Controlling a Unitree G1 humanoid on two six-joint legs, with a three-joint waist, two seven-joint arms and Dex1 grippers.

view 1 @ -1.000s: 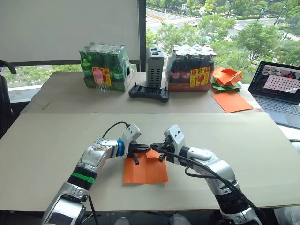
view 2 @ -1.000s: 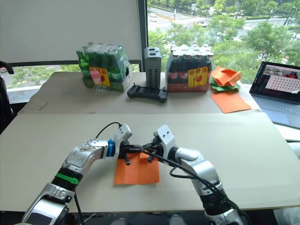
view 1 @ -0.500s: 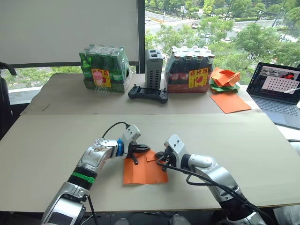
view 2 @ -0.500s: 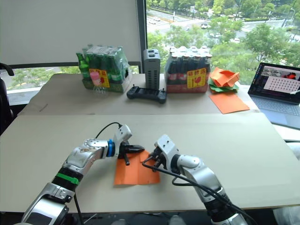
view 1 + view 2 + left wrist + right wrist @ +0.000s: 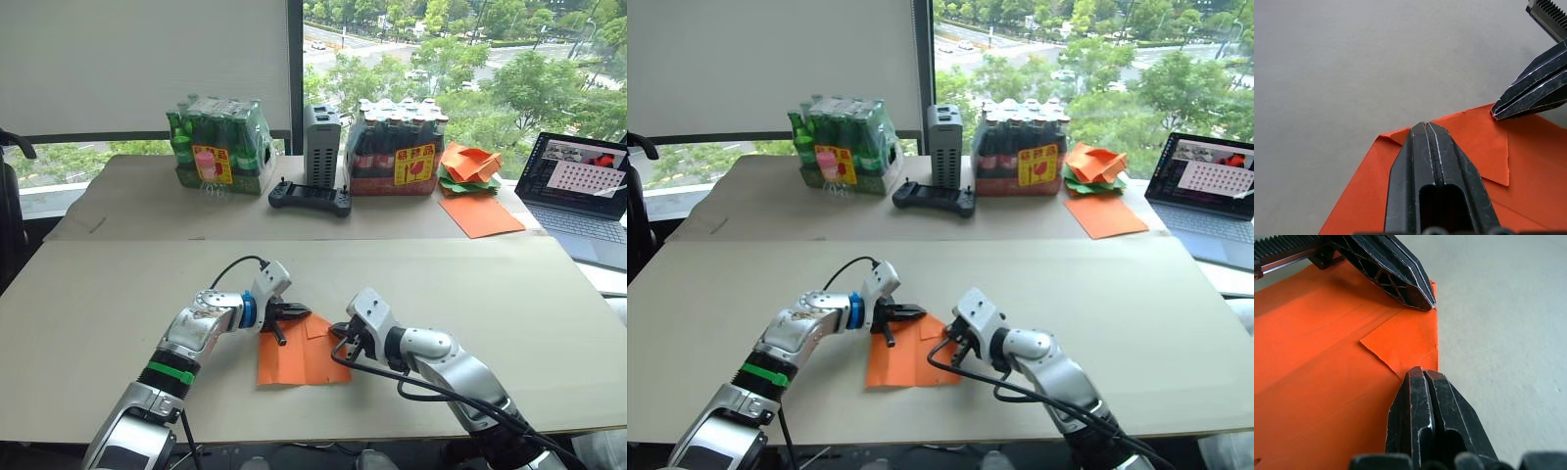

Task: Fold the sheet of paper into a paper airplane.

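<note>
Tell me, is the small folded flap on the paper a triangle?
Yes: in the right wrist view the folded corner of the paper lies flat as a small triangle between the shut left gripper and right gripper.

Two beige tables (image 5: pixel 108 284) before a window (image 5: pixel 441 49) (trees outside); daylight; white blind (image 5: pixel 137 59) lowered.

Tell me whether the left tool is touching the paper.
Touching. The left wrist view shows the left tool, shut, with its tip pressed on the folded corner at the edge of the paper; no gap shows.
</note>
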